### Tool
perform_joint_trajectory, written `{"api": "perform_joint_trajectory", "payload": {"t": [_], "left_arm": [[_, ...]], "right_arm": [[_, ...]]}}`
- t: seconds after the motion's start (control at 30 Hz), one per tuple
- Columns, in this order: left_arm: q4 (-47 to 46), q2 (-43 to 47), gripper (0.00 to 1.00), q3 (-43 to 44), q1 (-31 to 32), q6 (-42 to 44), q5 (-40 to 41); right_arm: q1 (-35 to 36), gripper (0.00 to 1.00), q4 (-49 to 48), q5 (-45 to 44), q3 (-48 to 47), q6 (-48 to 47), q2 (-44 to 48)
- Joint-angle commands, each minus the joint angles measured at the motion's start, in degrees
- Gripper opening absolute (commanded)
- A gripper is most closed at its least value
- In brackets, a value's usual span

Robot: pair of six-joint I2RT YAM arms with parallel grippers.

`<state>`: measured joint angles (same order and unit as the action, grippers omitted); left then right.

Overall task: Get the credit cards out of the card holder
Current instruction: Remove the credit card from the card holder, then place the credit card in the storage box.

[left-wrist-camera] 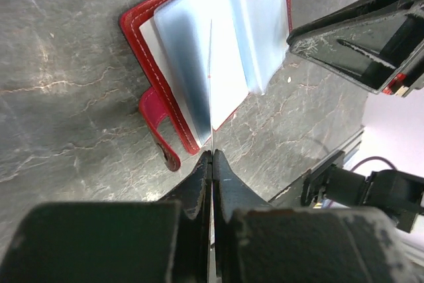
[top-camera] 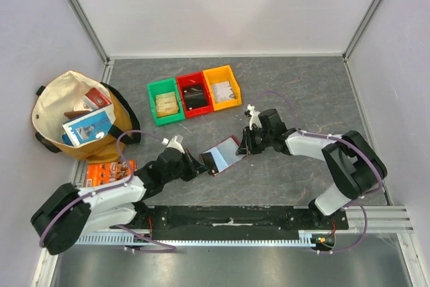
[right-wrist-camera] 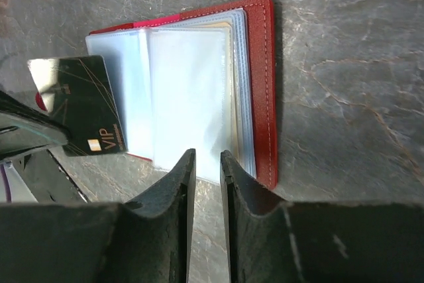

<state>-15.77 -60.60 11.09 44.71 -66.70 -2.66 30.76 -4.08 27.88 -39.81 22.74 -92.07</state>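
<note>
The dark-red card holder [top-camera: 228, 151] lies open on the table, pale clear sleeves up; it also shows in the left wrist view [left-wrist-camera: 136, 21] and the right wrist view [right-wrist-camera: 262, 84]. My left gripper [top-camera: 203, 162] is shut on a black VIP credit card [right-wrist-camera: 83, 104], which lies partly over the holder's left sleeve. In the left wrist view the card [left-wrist-camera: 211, 77] is edge-on, a thin line running from my closed fingertips [left-wrist-camera: 212, 157]. My right gripper [right-wrist-camera: 205, 158] stands at the holder's right edge, jaws a narrow gap apart with nothing between them; it also shows in the top view [top-camera: 246, 142].
Green [top-camera: 164, 103], red [top-camera: 194, 95] and yellow [top-camera: 224, 87] bins stand in a row at the back. A cloth bag [top-camera: 60, 99] with packets in it sits at the far left. An orange flat packet [top-camera: 107, 173] lies by my left arm.
</note>
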Motion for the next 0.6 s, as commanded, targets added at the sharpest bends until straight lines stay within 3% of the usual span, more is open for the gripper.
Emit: {"api": "perform_joint_trajectory", "payload": {"t": [0.0,0.23,0.37,0.57], "left_arm": [[15.39,8.02,0.02,5.16,-0.23,11.04,4.22],[27.01,14.10,0.02,15.08,-0.76,26.51,0.92],[32.98,13.23,0.02,23.34,-0.76,35.83,-4.19],[41.51,11.29,0.02,34.24,-0.76,49.97,-9.73]], "right_arm": [[-0.35,0.31,6.42,-3.97,-3.60,-2.79,5.93],[-0.35,0.42,11.72,-1.96,-7.12,-7.62,16.74],[-0.35,0.52,12.60,3.40,-9.14,-10.95,21.48],[-0.27,0.60,11.64,9.81,-11.25,-16.41,26.85]]}}
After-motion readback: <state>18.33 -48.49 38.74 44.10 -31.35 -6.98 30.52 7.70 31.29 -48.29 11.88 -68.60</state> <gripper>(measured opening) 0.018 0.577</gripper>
